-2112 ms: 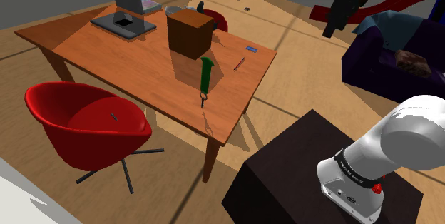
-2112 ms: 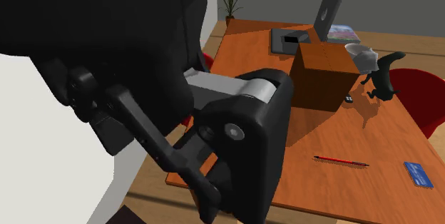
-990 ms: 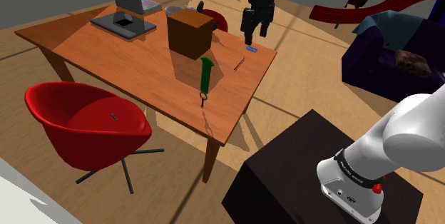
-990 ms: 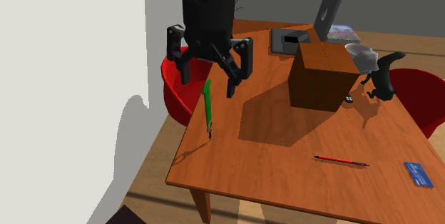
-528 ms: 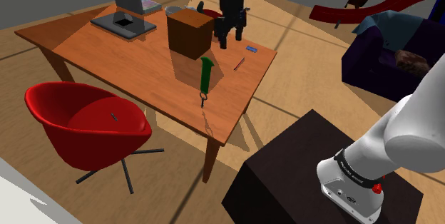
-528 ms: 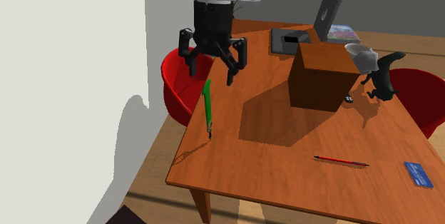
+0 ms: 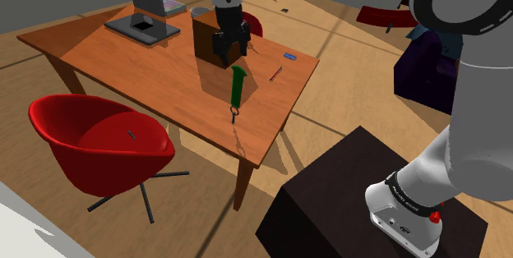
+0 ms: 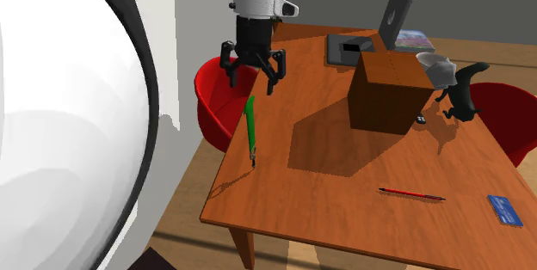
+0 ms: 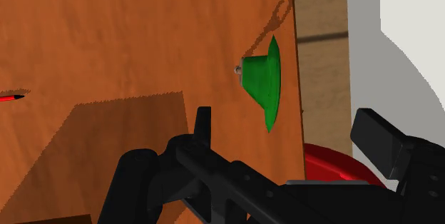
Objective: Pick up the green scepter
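Observation:
The green scepter (image 7: 237, 86) stands upright on the wooden table (image 7: 123, 59) near its edge, thick end up. In the second exterior view the scepter (image 8: 251, 126) stands near the table's left edge. My gripper (image 7: 229, 48) hangs above the scepter's thick end, open, fingers apart and empty (image 8: 252, 76). In the wrist view the scepter (image 9: 262, 81) is ahead of the gripper (image 9: 289, 133), not between the fingers (image 9: 203, 126).
A red chair (image 7: 99, 141) stands beside the table, under the scepter's side (image 8: 215, 96). On the table are a red pen (image 8: 411, 194), a blue card (image 8: 506, 209), a bowl (image 8: 435, 64) and a black figure (image 8: 463, 92). The black stand (image 7: 362, 199) is at lower right.
The gripper has come down and moved to the shoulder view's left, from beyond the table's far edge to above the scepter's thick end. It stays open. The scepter has not moved.

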You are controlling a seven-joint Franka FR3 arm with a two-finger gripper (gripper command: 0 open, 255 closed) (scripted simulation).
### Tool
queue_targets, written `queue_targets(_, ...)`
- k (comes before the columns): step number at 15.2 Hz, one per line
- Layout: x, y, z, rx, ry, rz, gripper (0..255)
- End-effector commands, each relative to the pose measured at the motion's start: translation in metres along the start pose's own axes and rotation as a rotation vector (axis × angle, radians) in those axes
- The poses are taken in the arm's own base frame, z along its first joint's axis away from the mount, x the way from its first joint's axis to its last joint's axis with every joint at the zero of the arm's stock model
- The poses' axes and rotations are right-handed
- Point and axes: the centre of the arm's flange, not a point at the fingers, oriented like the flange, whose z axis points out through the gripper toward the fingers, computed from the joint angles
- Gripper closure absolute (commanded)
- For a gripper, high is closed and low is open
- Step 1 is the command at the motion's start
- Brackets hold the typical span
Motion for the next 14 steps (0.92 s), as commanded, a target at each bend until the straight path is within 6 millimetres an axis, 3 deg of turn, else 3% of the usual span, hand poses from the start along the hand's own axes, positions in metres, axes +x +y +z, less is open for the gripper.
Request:
queue_targets(1,0.011,0.000,0.008,0.000,-0.005,-0.005,0)
queue_targets(9,0.020,0.000,0.041,0.000,-0.005,-0.005,0)
queue_targets(10,0.020,-0.001,0.041,0.000,-0.005,-0.006,255)
queue_targets(14,0.020,-0.001,0.041,0.000,-0.005,-0.005,255)
